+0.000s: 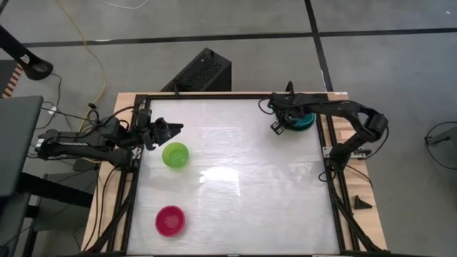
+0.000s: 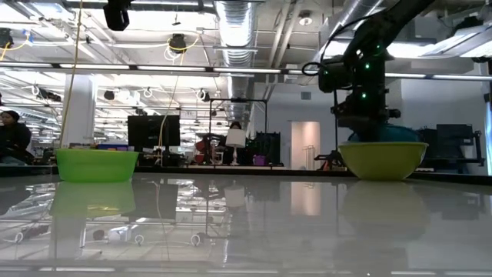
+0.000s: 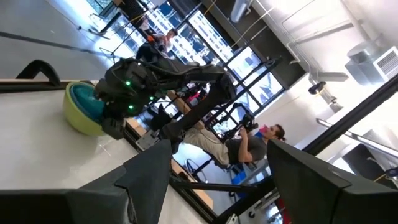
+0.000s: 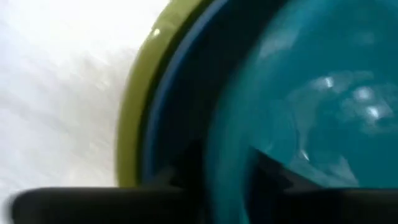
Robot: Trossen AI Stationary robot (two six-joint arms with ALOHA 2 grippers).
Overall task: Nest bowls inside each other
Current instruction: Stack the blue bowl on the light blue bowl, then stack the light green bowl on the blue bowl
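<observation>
An olive-green bowl [image 2: 383, 160] stands at the table's far right with a light blue bowl [image 4: 180, 93] and a teal bowl [image 4: 298, 81] nested inside it. My right gripper [image 4: 230, 180] points down over this stack [image 1: 305, 121], its fingers on either side of the teal bowl's rim. A lime green bowl [image 1: 176, 155] rests on its base at the left. A magenta bowl [image 1: 171, 221] sits near the front left. My left gripper [image 1: 177, 128] hovers open just beyond the lime bowl, holding nothing. My right gripper comes from above with one finger [image 4: 273, 174] inside the teal bowl and one [image 4: 186, 171] outside its rim [image 4: 227, 143]. The view is blurred, so I cannot tell whether the fingers touch the rim. The teal bowl sits in the stack.
Black frame rails [image 1: 325, 171] run along the table's sides. A small black wedge [image 1: 362, 203] lies off the right rail and a black box [image 1: 203, 71] beyond the far edge. A person [image 3: 249, 146] sits beyond the table. The table's middle [image 1: 243, 185] is bare white.
</observation>
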